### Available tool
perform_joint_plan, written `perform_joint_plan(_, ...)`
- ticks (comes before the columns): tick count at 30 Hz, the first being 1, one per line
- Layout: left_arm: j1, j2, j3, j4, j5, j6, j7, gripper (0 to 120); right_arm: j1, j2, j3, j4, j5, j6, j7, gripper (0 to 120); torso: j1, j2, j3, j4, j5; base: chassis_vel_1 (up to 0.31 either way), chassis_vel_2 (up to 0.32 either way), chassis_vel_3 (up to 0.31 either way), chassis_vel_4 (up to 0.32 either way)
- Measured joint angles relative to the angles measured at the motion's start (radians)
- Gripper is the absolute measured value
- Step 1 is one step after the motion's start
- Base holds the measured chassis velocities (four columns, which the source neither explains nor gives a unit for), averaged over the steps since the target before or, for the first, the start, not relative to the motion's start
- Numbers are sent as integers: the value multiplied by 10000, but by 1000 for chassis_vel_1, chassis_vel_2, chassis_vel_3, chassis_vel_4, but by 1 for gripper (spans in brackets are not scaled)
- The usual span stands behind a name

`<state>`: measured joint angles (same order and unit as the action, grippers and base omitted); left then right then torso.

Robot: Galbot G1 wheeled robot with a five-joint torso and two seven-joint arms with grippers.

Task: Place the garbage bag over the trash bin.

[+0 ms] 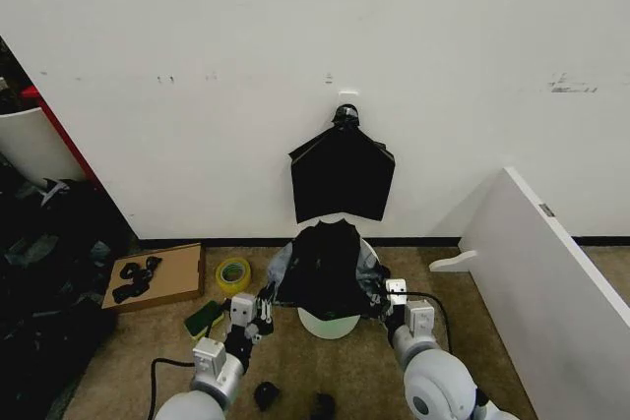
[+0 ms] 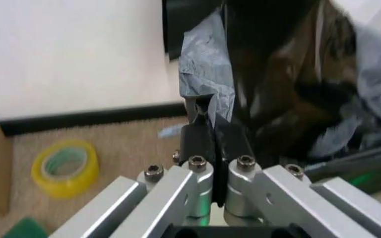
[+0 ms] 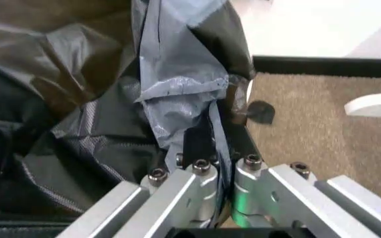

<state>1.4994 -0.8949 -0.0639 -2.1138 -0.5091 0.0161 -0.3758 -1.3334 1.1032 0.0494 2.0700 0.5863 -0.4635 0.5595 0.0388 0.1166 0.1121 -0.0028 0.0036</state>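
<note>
- Nearest the robot, two small dark scraps point(image 1: 267, 395) lie on the beige carpet point(image 1: 345, 371) between its arms.
- The left gripper point(image 1: 264, 304) is low at the left side of the garbage bag point(image 1: 325, 268); in the left wrist view its jaws are pinched together on a fold of the thin grey-black plastic point(image 2: 207, 79).
- The right gripper point(image 1: 386, 299) is at the bag's right side, and the right wrist view shows its jaws closed on another crinkled fold point(image 3: 184, 94) of the same bag.
- Stretched between the two grippers, the garbage bag hangs over the trash bin point(image 1: 330, 323), whose pale rounded lower edge shows just under the black plastic; whether the bag's mouth is round the rim is hard to tell from here.
- Left of the bin, on the carpet, lie a green sponge point(image 1: 204, 318), a roll of yellow tape point(image 1: 233, 274) and a flat cardboard box point(image 1: 162, 277) with black scraps on it.
- To the right, a white board point(image 1: 551, 263) leans away at an angle.
- Farthest back, a flat black sheaf of bags point(image 1: 342, 176) hangs by a knot from a hook on the white wall point(image 1: 295, 46), directly above the bin.
</note>
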Motion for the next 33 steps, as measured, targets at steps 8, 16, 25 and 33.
perform_joint_plan(8,156,103,-29,465,-137,492,-30,0,655,310,-345,-831,130,-372,181,0,0,0,1,3,-1,0,0,0,0)
perform_joint_plan(16,-67,245,118,769,-394,831,50,0,606,310,-440,-1130,-193,-624,348,0,0,0,1,0,-2,0,0,0,0)
perform_joint_plan(25,-401,166,112,854,-319,786,5,0,651,265,-415,-856,-412,469,-195,0,0,0,1,3,-1,0,0,0,0)
perform_joint_plan(33,-296,193,109,765,-226,754,16,0,382,29,-295,-356,-653,-198,413,0,0,0,1,0,-2,0,0,0,0)
